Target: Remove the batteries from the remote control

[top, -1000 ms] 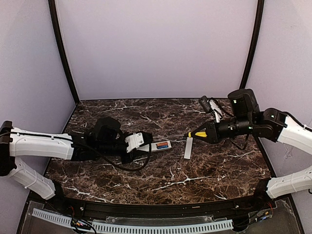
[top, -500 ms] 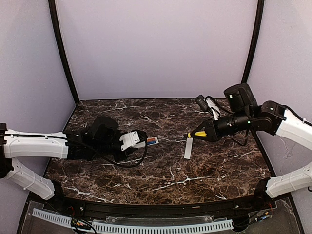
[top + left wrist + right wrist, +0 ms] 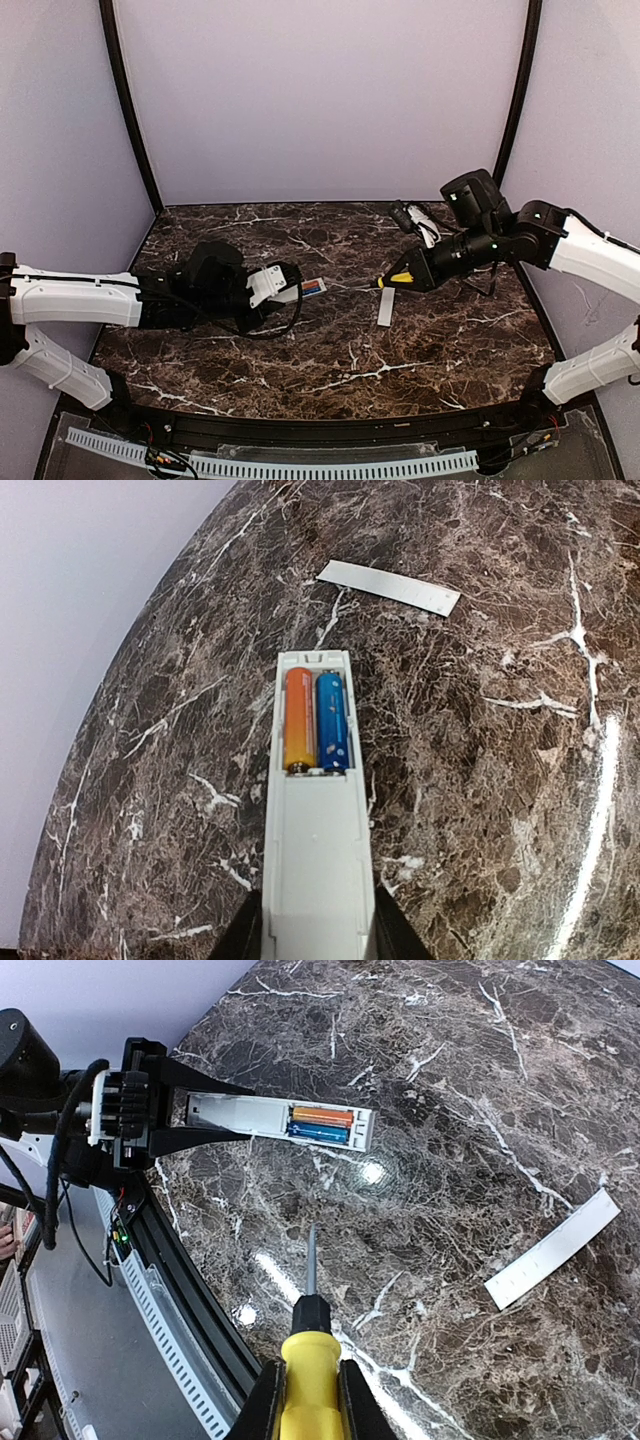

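The left gripper [image 3: 317, 935] has its two dark fingers drawn in narrow against the long sides of the remote control [image 3: 315, 860], clamping the 6 o'clock end of it in the left wrist view, so the slim white-grey bar juts out toward 12 o'clock above the table [image 3: 400, 350]; the bar's open bay sits at its 12 o'clock end and holds the batteries, an orange-red cell [image 3: 299, 720] on the 9 o'clock side and a blue cell [image 3: 332, 720] on the 3 o'clock side, two glossy little cylinders lying parallel, touching along their length and filling the recess; the right gripper [image 3: 308, 1400] is pinched narrow on the yellow handle of a screwdriver [image 3: 310, 1360], whose black collar and thin metal shaft reach toward 12 o'clock in the right wrist view, the tip in the air and apart from the remote, which lies across that view at 11 o'clock; from above, the remote is at about 9 o'clock of the table's middle and the screwdriver tip points toward it from 3 o'clock; the back cover [image 3: 386, 307], a flat thin white strip, lies loose on the table between the two grippers, below the screwdriver's tip; the tabletop is polished dark brown marble with white veins and bright glare patches.
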Controlling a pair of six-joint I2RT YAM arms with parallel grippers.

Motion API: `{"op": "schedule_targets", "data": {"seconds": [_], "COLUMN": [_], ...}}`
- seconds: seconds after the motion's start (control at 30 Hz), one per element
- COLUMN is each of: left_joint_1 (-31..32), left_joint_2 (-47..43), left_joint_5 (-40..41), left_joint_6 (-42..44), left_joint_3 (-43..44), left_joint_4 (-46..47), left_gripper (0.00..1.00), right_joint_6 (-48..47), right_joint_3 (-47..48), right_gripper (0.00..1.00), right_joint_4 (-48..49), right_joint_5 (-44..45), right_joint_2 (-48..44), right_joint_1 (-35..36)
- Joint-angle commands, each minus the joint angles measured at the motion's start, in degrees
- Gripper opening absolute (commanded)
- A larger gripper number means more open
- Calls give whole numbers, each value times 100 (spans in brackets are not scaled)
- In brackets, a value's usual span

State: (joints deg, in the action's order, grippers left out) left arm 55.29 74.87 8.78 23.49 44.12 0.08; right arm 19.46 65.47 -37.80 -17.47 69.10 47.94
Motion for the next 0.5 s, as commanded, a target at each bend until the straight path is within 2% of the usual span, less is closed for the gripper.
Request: {"op": "schedule_targets", "data": {"seconds": [0.0,0.3,0.47], "left_joint_1": [0,-21,-20], "left_joint_2": [-14,202,319], "left_joint_5": [-218,-166,-225], "left_joint_6": [-502,-515,-342], "left_joint_3": [387,770,910], "left_joint_4": [-478,-832,-1136], "left_gripper": [0,0,0], "right_joint_6": [-57,-48,103], "right_joint_3": [202,255,327], "right_gripper": [0,0,0], "right_joint_4": [30,-30,93], "right_joint_5": [-282,-720,-533], "right_joint_2": [54,165,396], "right_joint_1": [-13,17,48]}}
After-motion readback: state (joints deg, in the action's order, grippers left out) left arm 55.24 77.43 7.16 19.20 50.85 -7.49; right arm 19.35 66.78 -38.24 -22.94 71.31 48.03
